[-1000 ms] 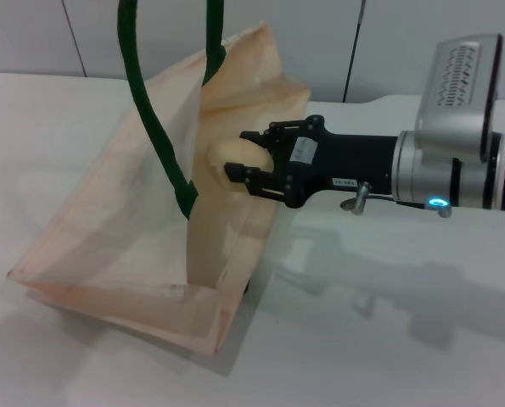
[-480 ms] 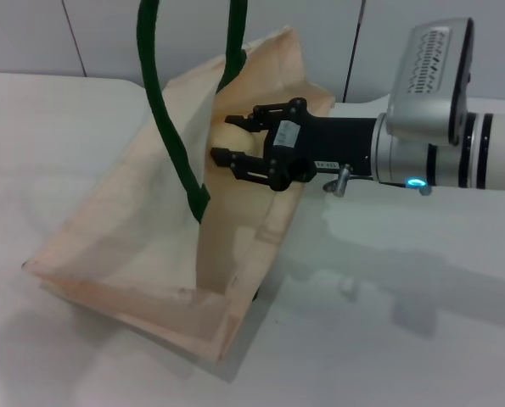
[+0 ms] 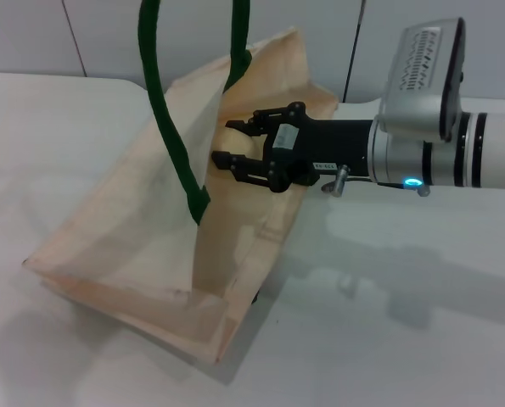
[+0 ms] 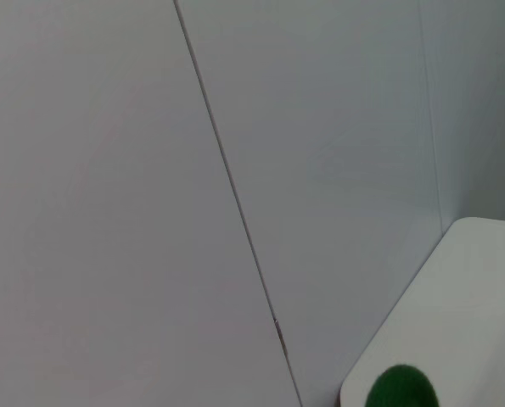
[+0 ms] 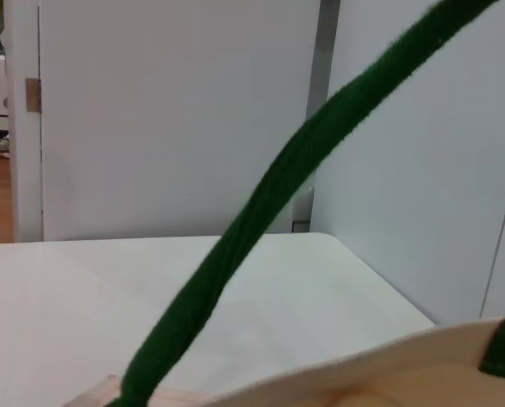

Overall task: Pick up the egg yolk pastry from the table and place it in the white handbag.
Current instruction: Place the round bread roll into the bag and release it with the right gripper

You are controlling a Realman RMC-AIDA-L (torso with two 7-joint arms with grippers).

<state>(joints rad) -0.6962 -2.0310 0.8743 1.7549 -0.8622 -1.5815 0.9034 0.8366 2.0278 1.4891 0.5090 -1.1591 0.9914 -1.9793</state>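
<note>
The white handbag (image 3: 142,229) stands open on the table, its dark green handles (image 3: 163,110) pulled up out of the top of the head view. My right gripper (image 3: 227,142) reaches in from the right, over the bag's mouth. Its fingers are closed around the egg yolk pastry (image 3: 238,141), which shows only as a pale bit between them. The right wrist view shows a green handle (image 5: 260,212) and the bag's rim (image 5: 379,365). The left wrist view shows a piece of green handle (image 4: 401,388). My left gripper is out of view.
The white table (image 3: 405,322) runs forward and to the right of the bag. A grey panelled wall (image 3: 31,34) stands behind. The right arm's silver forearm (image 3: 430,119) reaches across above the table on the right.
My right gripper has moved slightly left, still holding the pastry over the bag's mouth. The bag has shifted a little to the right.
</note>
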